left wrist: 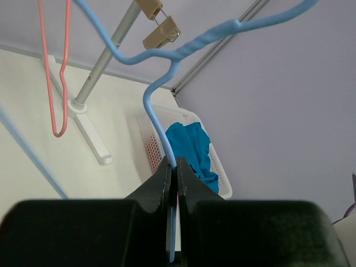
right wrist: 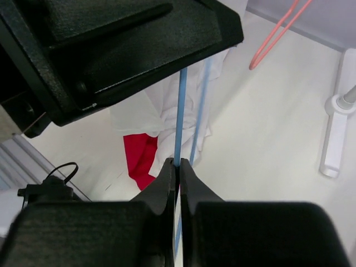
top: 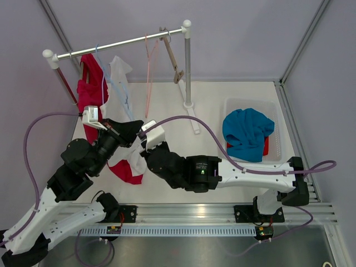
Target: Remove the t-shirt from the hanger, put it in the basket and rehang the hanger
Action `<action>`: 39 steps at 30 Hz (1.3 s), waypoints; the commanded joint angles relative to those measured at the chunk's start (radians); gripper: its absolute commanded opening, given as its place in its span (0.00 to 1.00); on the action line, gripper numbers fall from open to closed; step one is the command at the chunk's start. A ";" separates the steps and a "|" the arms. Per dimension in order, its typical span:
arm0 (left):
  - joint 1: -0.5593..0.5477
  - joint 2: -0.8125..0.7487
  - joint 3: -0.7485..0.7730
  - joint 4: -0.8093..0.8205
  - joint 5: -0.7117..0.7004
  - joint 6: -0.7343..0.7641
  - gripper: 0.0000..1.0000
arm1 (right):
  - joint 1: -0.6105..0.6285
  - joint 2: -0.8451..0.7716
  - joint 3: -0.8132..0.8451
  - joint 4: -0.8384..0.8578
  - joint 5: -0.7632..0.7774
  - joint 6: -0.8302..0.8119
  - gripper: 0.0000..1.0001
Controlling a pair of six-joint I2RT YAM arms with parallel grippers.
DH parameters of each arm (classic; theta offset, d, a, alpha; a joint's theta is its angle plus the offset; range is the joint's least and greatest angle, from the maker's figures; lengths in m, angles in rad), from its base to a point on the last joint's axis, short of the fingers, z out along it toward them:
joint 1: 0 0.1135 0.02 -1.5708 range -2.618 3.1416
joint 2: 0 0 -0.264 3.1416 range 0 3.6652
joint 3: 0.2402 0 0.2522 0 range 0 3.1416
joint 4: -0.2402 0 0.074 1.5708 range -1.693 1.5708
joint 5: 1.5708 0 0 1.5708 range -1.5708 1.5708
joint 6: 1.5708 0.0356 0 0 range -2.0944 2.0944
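Hanger [left wrist: 147, 103] pinched by left gripper [left wrist: 173, 181], right gripper [right wrist: 177, 175]; overhead seemingly hides contact.

The left arm [top: 67, 178] and right arm [top: 233, 172] are wearing white link shells over black, rounded joint housings. A purple cable [top: 26, 142] is trailing along each. A small green light [top: 204, 172] is glowing on the right arm. The left tool [left wrist: 172, 169] and right tool [right wrist: 175, 167] are showing matte black, tapering fingers.

We record a red-and-white t-shirt [top: 90, 94], a blue hanger [left wrist: 146, 103], a pink hanger [left wrist: 58, 83], and a teal-blue garment [top: 247, 133] in a white basket [top: 233, 105].
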 commanded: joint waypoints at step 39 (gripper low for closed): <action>0.001 -0.662 -0.325 -0.293 0.131 0.219 0.99 | -0.346 0.479 0.667 -0.075 -0.003 -0.018 0.00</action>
